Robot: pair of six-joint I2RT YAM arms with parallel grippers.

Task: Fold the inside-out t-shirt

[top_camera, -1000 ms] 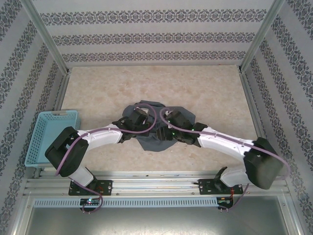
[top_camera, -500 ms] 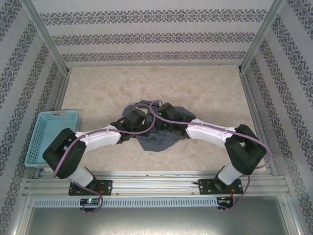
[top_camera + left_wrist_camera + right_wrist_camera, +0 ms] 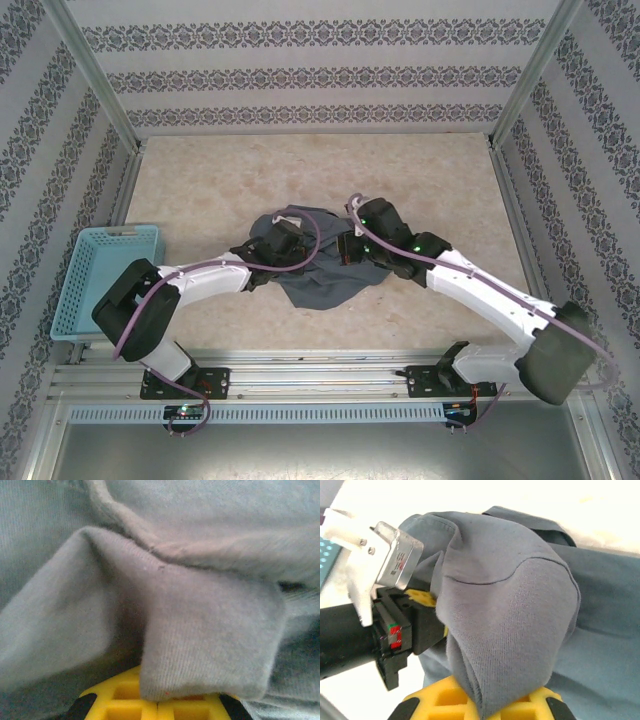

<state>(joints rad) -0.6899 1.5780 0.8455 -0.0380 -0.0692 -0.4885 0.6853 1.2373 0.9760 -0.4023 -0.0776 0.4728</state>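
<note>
Two arms are on the job, both reaching in to the middle of the table (image 3: 430,170). The left arm sweeps out with its elbow beside the basket, then runs its forearm rightward, bringing the left gripper (image 3: 288,243) down on the left part of the shirt. The right arm has its elbow swung out at the near right corner, and its forearm angles left and away to put the right gripper (image 3: 352,247) on the shirt's right part. The two grippers sit close together, with bunched cloth between them.

There's one inside-out t-shirt (image 3: 318,275), dark slate-grey, lying in a crumpled heap at the table's centre with a rounded lobe trailing toward the near edge.

In the left wrist view, a folded flap of grey knit comes straight up from the yellow fingers, which are pressed together and pinching it. In the right wrist view, a rounded fold of cloth drapes over the yellow fingers and hides their tips, and those are clamped on the fabric too.

One light-blue mesh basket (image 3: 100,275) sits at the left edge, well apart from the shirt.
</note>
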